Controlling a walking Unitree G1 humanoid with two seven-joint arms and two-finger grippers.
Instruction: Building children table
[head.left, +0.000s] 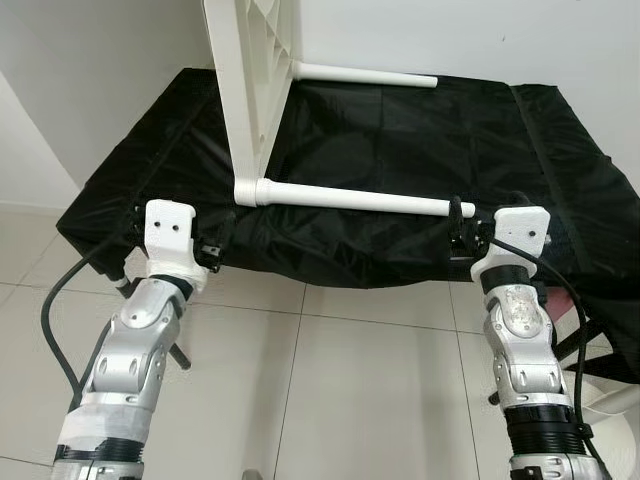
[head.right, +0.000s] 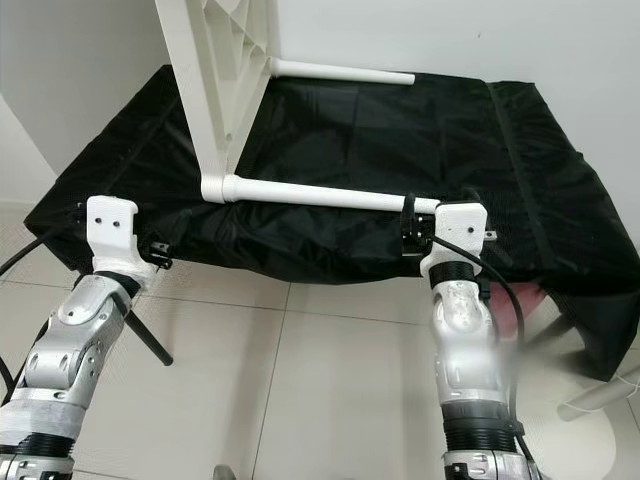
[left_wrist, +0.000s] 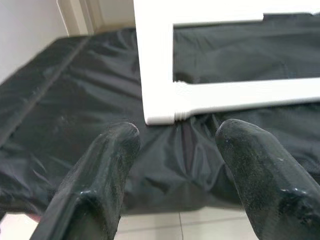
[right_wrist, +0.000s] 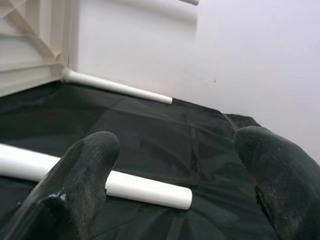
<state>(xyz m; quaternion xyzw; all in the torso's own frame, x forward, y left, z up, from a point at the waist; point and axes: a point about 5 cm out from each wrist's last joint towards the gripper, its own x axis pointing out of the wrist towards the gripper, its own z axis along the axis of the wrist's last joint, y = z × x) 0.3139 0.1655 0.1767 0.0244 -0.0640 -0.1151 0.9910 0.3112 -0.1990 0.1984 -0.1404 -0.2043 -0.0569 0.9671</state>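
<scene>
White plastic table top (head.left: 252, 70) stands up on its edge on the black cloth (head.left: 400, 130) that covers a low platform in front of us, and it leans close to the white wall (head.left: 480, 40). White round legs are fixed to it and stick out sideways toward our right. We see the near leg (head.left: 350, 199) lying just above the front part of the cloth, and the far leg (head.left: 365, 74) lying close to the wall. Our left gripper (left_wrist: 175, 150) hangs by the front edge of the cloth, near the bottom corner of the table top. Its two black fingers (left_wrist: 107, 170) are spread wide apart and we hold nothing in them. Our right gripper (right_wrist: 175, 185) is at the free end of the near leg. Its fingers (right_wrist: 82, 175) are also wide apart, with the tip of the leg lying between them, and they do not squeeze it. Pale floor tiles (head.left: 350, 380) lie under our two silver arms.
</scene>
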